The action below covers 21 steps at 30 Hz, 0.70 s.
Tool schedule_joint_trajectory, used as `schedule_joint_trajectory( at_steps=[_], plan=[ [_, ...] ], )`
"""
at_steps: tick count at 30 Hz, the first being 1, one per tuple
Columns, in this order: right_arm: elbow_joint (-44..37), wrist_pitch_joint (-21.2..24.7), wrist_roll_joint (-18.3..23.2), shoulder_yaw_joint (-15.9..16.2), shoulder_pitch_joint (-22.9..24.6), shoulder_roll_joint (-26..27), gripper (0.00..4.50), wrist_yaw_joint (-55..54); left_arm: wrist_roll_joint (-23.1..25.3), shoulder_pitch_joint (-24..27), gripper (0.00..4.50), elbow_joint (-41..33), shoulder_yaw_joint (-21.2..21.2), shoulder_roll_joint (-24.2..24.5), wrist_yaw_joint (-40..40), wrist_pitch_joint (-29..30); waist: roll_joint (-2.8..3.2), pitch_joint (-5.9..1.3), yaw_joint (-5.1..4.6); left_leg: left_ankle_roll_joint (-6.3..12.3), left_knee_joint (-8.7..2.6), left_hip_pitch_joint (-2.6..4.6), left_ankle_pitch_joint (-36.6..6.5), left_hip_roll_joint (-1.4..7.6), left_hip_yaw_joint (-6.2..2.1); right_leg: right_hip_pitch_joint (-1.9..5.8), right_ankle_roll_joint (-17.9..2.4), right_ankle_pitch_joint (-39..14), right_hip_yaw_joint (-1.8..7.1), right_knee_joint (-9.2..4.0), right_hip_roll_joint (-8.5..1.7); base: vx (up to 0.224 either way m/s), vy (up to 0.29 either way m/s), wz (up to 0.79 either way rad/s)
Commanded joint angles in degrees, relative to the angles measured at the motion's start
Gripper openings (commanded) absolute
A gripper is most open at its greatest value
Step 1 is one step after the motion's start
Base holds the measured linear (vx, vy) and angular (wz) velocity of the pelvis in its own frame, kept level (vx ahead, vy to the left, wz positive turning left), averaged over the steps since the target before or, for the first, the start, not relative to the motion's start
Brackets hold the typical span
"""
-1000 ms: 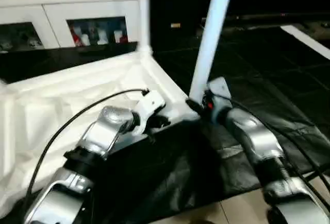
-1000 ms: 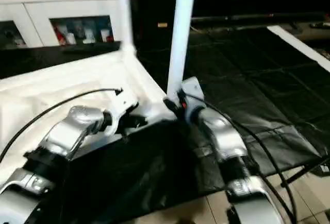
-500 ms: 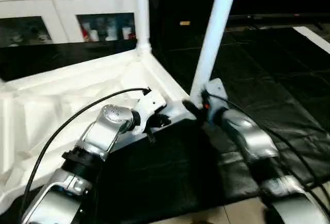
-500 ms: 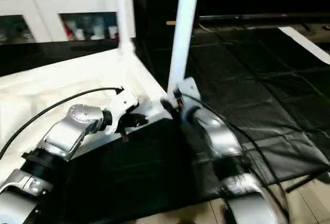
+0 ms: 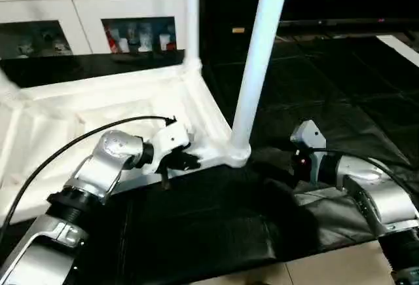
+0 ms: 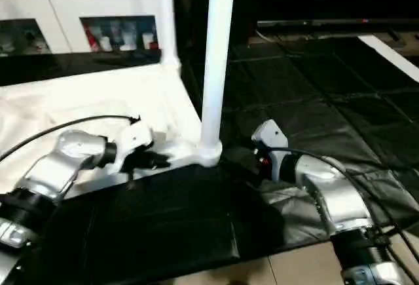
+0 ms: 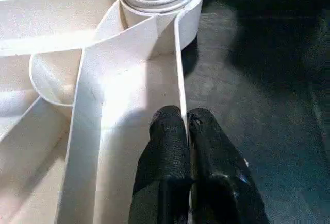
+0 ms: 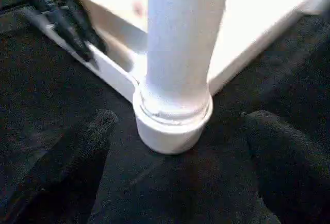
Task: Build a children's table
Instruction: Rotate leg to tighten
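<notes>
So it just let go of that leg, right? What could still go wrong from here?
The near leg stands in its corner socket with the right gripper open and clear of it; if it is not screwed fully home, it may lean or wobble. The left gripper is shut on the table top's rim; a tug there could slide the top across the black sheet and tip the standing legs.

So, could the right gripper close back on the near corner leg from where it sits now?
Probably yes. The right gripper sits open, a finger on each side of the leg, facing its base at the corner socket. Only black mat lies between; the left gripper holds the tabletop's rim aside.
</notes>
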Motion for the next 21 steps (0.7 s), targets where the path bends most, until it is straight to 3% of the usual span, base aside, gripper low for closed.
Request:
schedule_joint_trajectory(
  at_steps=[1,6,11,12,13,21],
  plan=[
    [-3.9,-0.6,1.8,0.8,0.9,-2.8,4.28,4.6,-1.6,-0.7,0.0,-1.8,-1.9,1.0,-5.8,-2.9,0.04,-3.83,0.1,2.52,-4.32,2.15,-9.6,3.51,-1.36,2.49,-13.6,-2.9,1.65,-3.66,-3.46,0.0,0.0,0.0],
    [-5.3,-1.4,1.6,3.3,1.6,-4.6,4.28,9.0,-2.7,-0.7,0.0,-2.6,-3.2,1.4,-9.8,-4.3,0.05,-3.83,0.93,2.72,-4.2,2.29,-9.7,3.6,-1.14,2.18,-14.1,-2.9,1.63,-3.61,-3.57,0.0,0.0,0.0],
    [-4.9,-1.4,1.8,5.1,0.9,-4.1,4.28,12.9,-3.2,-0.5,0.0,-4.6,-4.4,1.2,-13.7,-6.1,-0.12,-3.74,0.98,1.82,-4.41,2.28,-11.3,3.68,-1.15,2.11,-13.7,-5.6,1.65,-3.77,-3.67,0.0,0.0,0.0],
    [-5.0,-1.1,2.2,5.4,0.8,-4.1,4.02,13.8,-3.2,-0.4,0.0,-4.8,-4.6,1.3,-14.0,-6.5,-0.08,-3.73,1.07,1.78,-4.43,2.34,-11.6,3.73,-1.13,2.07,-13.6,-6.1,1.69,-3.84,-3.72,0.0,0.0,0.0],
    [-5.0,-0.9,2.5,5.7,0.8,-4.2,4.02,14.5,-3.0,-0.5,0.0,-4.9,-4.8,1.4,-14.4,-6.7,-0.3,-3.74,1.03,1.75,-4.46,2.25,-11.5,3.73,-1.14,2.15,-13.5,-6.1,1.67,-3.8,-3.7,0.0,0.0,0.0],
    [-4.3,-0.3,3.4,6.7,0.4,-4.1,3.32,17.8,-2.1,0.0,0.0,-6.0,-5.6,2.2,-15.4,-7.9,-0.31,-3.8,0.98,2.03,-4.39,2.05,-10.3,3.67,-1.19,2.19,-13.1,-6.0,1.64,-3.68,-3.72,0.0,0.0,0.0]
  ],
)
